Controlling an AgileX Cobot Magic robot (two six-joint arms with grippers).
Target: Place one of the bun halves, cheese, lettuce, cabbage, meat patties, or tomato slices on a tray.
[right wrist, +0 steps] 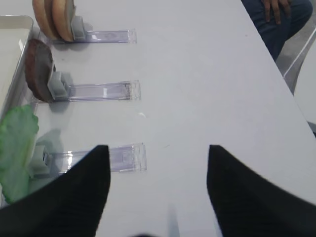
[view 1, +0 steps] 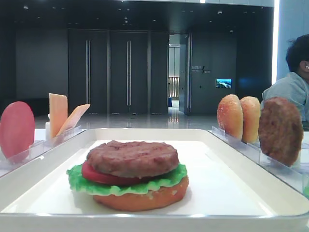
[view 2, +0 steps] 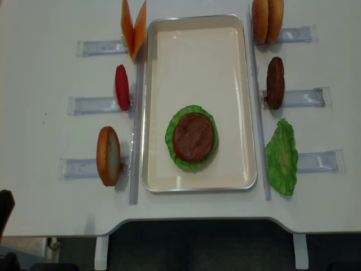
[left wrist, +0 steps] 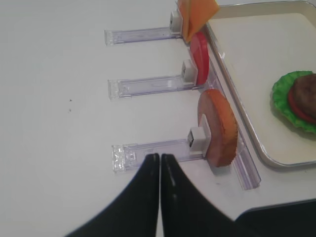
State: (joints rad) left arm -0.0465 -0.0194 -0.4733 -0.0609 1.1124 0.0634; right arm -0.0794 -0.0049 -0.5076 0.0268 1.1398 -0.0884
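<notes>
On the white tray [view 2: 197,62] stands a stack: a bun half [view 1: 145,198], lettuce [view 1: 94,184], a tomato slice [view 1: 96,174] and a meat patty [view 2: 193,136] on top. Left of the tray, cheese [view 2: 134,28], a tomato slice [view 2: 122,87] and a bun half [left wrist: 219,126] stand in racks. On the right are two bun halves [view 2: 267,21], a patty [right wrist: 38,69] and a lettuce leaf [right wrist: 17,143]. My left gripper [left wrist: 160,157] is shut and empty to the near left of the bun half's rack. My right gripper [right wrist: 158,148] is open and empty above the table beside the lettuce rack.
Clear slotted racks [view 2: 84,104] [view 2: 307,97] lie on the white table on both sides of the tray. A seated person [view 1: 294,82] is beyond the table's right side, legs showing [right wrist: 276,19]. The table's front edge [view 2: 186,226] runs just below the tray.
</notes>
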